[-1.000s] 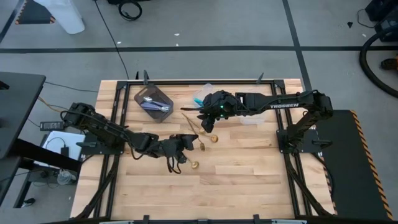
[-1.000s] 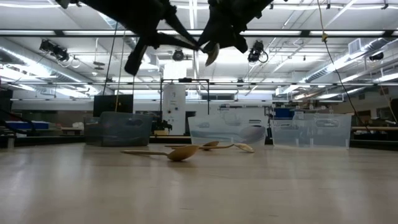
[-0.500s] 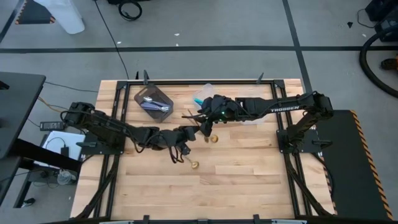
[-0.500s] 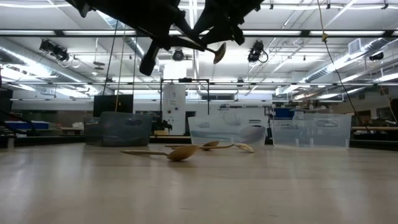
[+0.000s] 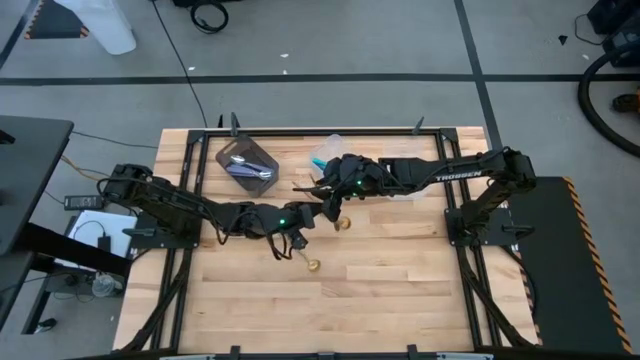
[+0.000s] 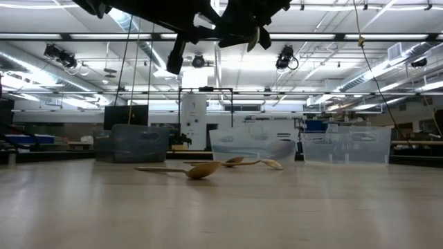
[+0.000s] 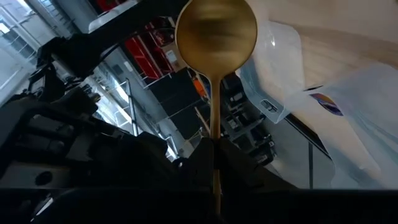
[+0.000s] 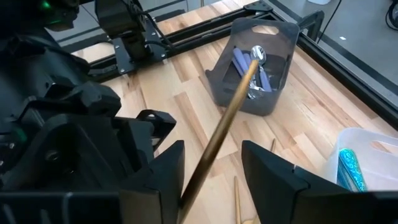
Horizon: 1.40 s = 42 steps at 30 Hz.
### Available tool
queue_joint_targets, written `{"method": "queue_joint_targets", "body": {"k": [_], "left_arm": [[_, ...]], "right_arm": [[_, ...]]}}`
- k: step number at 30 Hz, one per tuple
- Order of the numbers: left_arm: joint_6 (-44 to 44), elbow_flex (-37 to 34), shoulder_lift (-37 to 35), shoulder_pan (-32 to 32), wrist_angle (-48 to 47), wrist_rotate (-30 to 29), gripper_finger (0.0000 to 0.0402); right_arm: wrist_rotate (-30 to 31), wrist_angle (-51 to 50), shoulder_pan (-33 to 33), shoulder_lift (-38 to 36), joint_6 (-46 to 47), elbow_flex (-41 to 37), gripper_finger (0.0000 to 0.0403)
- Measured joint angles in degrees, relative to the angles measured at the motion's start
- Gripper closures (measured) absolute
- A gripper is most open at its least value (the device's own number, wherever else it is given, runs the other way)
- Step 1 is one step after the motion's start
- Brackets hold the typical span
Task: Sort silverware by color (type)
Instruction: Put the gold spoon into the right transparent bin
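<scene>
Handover above the table's middle. The left gripper point(image 5: 312, 213), clamped on the stem of a slim gold metal spoon point(image 7: 216, 37), holds it aloft. The spoon's long axis passes between the parted fingers point(image 8: 273, 171) of the right gripper point(image 5: 328, 190), which is nearer the translucent tubs at the far edge. Whether those fingers touch the stem is unclear.
</scene>
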Motion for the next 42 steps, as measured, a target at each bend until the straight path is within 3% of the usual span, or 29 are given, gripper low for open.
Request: {"method": "queue_joint_targets", "body": {"k": [20,27,37,42], "left_arm": [[-2.1,0.0,0.0,0.3,0.1,-0.5,0.0388],[-8.6,0.1,0.0,0.6,-0.4,-0.2,0.0385],[-36.9,0.1,0.0,-1.3,-2.8,0.0,0.0357],[-53.4,0.1,0.0,-2.6,-3.8,0.0,0.0360]], "right_arm": [[-1.7,-0.8,-0.1,-0.1,-2.5,-0.1,0.0377],[-1.1,-0.4,-0.1,0.0,-2.7,-0.1,0.0379],[-0.7,-7.3,-2.3,0.0,-3.6,-0.1,0.0375],[3.4,-12.8,-4.1,0.0,-5.3,-0.1,0.0366]]}}
